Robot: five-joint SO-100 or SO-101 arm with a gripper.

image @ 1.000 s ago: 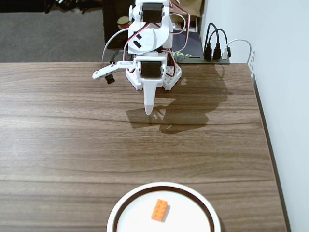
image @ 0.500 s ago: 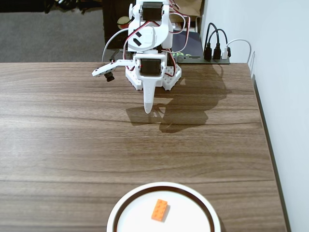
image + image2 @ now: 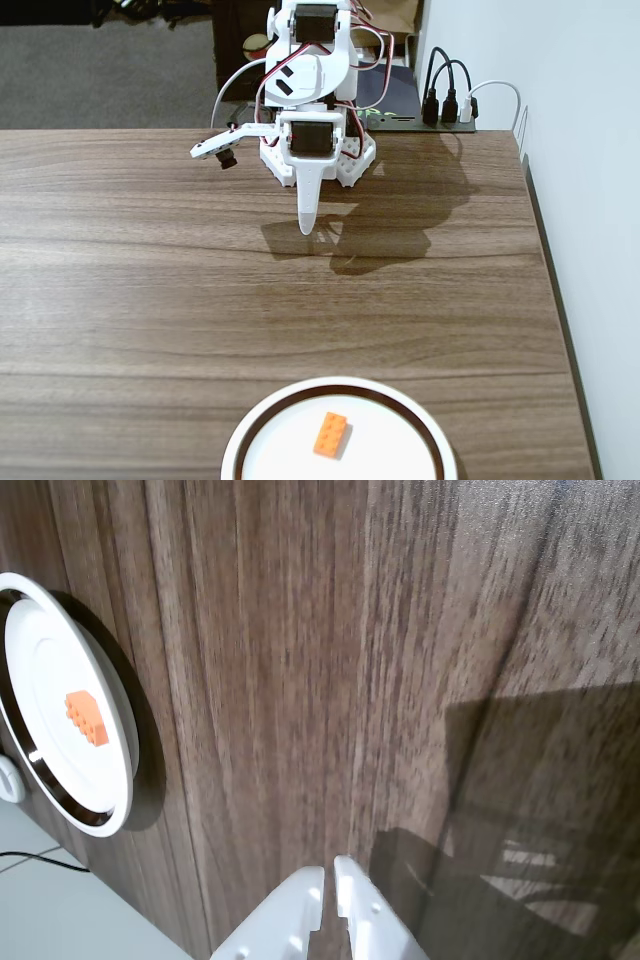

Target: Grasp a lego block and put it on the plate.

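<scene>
Hand still, fingers pressed together, empty; lego block on plate at table's near edge

White arm folded back over its base, jaws closed together, empty, tips pointing down at the tabletop.

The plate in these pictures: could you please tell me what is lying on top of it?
One orange lego block lies on the plate, near its centre. The plate's near edge is cut off in the fixed view, so that part is unseen.
</scene>
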